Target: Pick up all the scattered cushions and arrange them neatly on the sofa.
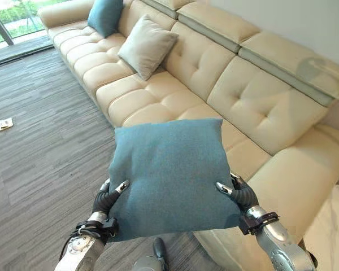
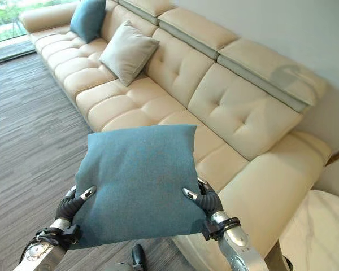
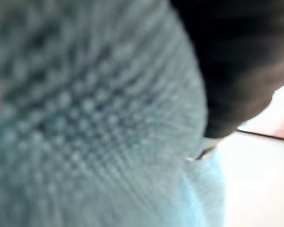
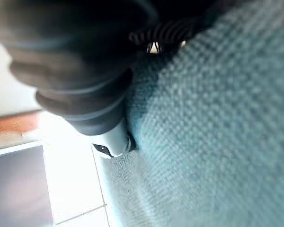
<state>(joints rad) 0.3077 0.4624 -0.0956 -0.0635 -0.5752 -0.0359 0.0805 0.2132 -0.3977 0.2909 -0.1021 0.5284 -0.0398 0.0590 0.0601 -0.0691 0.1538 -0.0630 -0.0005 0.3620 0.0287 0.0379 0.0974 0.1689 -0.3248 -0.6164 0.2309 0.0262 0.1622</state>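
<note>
I hold a teal cushion (image 1: pixel 169 172) flat in front of me, over the near seat of the cream sofa (image 1: pixel 248 107). My left hand (image 1: pixel 106 197) pinches its left edge, thumb on top. My right hand (image 1: pixel 240 193) pinches the right edge the same way. The teal weave (image 3: pixel 85 118) of the cushion presses close against the left wrist camera, and shows beside my right hand's dark cover (image 4: pixel 85 75) too. A beige cushion (image 1: pixel 147 46) leans against the sofa back further along. Another teal cushion (image 1: pixel 105 15) stands at the far end.
Grey striped carpet (image 1: pixel 39 141) spreads to the left of the sofa. A small white scrap (image 1: pixel 5 123) lies on it. A glass door (image 1: pixel 5 22) is at the far left. A pale surface (image 1: pixel 330 237) sits at the lower right.
</note>
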